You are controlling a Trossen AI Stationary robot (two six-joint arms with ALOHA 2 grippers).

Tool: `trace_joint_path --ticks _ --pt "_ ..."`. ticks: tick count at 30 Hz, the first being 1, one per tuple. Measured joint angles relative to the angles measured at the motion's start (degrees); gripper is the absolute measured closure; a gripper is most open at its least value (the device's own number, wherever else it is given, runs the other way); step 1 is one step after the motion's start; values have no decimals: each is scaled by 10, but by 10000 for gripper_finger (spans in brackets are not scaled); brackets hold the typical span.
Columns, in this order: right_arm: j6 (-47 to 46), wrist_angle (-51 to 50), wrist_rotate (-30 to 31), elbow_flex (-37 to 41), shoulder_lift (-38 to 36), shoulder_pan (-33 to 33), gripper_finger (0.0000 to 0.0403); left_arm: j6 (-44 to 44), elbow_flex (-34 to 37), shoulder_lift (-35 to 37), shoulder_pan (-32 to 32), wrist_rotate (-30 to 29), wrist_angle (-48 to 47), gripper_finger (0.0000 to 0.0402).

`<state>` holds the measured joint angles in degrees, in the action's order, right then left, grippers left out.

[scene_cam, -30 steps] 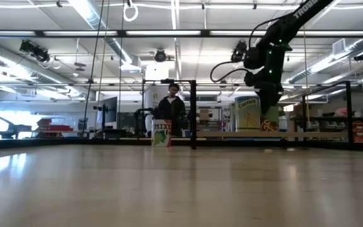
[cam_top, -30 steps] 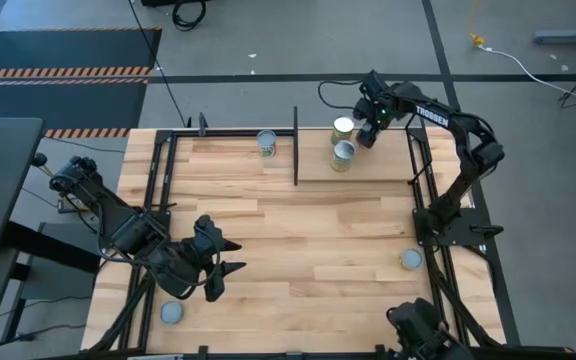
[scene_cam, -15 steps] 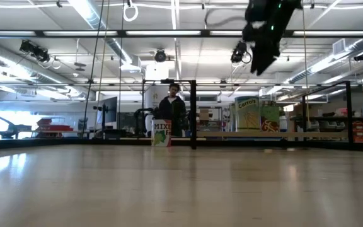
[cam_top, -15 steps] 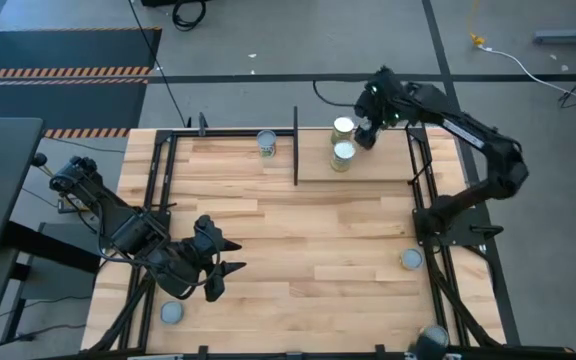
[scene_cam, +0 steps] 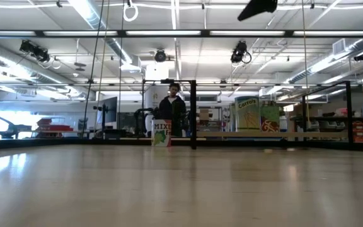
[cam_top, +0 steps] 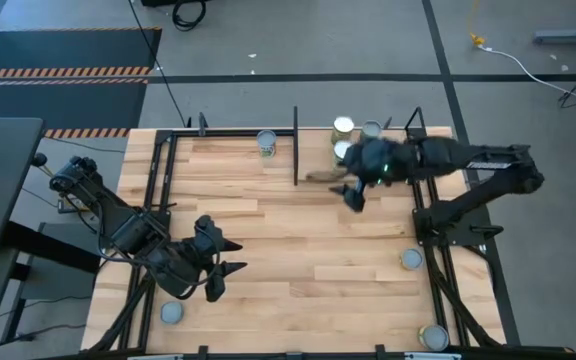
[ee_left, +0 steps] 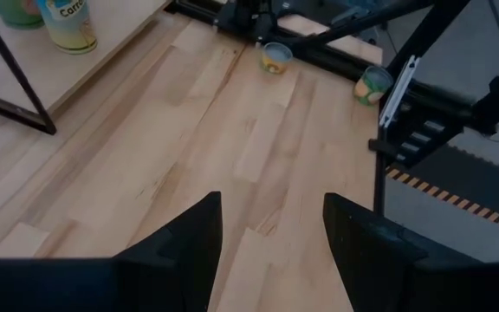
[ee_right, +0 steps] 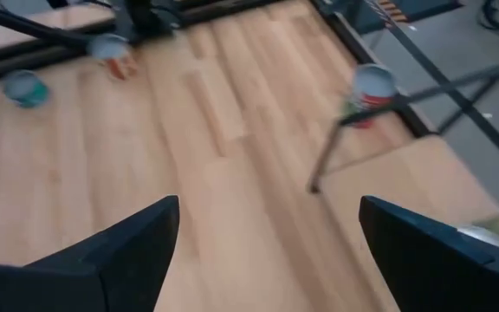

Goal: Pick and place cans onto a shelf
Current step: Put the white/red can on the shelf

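Note:
Three cans stand upright on the light-wood shelf [cam_top: 313,160] at the table's far right: two at the back [cam_top: 343,127] [cam_top: 371,129] and one in front of them [cam_top: 340,151]. My right gripper [cam_top: 352,193] is open and empty, high above the shelf's near edge; its fingers frame bare table in the right wrist view [ee_right: 267,251]. My left gripper [cam_top: 220,272] is open and empty at the table's near left, over bare planks [ee_left: 271,251]. A fourth can [cam_top: 266,143] stands on the table left of the shelf's black upright [cam_top: 296,150].
Loose cans stand on the table at the near left [cam_top: 172,313], at the right edge [cam_top: 411,259] and at the near right corner [cam_top: 431,336]. Black frame rails run along the table's sides. A person [scene_cam: 172,113] stands in the room beyond the far edge.
My right gripper has risen from the cans on the shelf and swung toward the table's near edge and middle. A can now shows standing on the shelf where the gripper was. The other cans have stayed in place.

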<state>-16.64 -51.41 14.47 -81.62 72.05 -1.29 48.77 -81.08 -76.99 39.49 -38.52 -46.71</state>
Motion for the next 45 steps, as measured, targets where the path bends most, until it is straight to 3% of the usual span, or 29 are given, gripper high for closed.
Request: trace_joint_path --ticks 6,13,18,25,28,35,39,45 --pt "-44 51 9 -21 58 -74 41 33 0 0 -6 -4 67 196" --pt "-3 46 13 -110 113 -110 41 -20 0 1 -41 -63 128 196" --pt "67 46 15 -146 100 -104 41 -73 -6 5 -142 10 133 196" --pt "143 20 26 -148 32 -57 41 -173 -7 6 -358 139 135 187" --pt "173 -19 25 -148 5 -30 41 -228 -7 5 -431 202 135 168" --pt "186 -160 25 -148 -61 21 41 -370 -8 -1 -560 282 125 112" --pt "167 -183 25 -148 -102 38 41 -436 -8 -29 -618 292 79 121" --pt "104 -185 24 -95 -158 41 41 -529 -8 -96 -676 332 34 167"
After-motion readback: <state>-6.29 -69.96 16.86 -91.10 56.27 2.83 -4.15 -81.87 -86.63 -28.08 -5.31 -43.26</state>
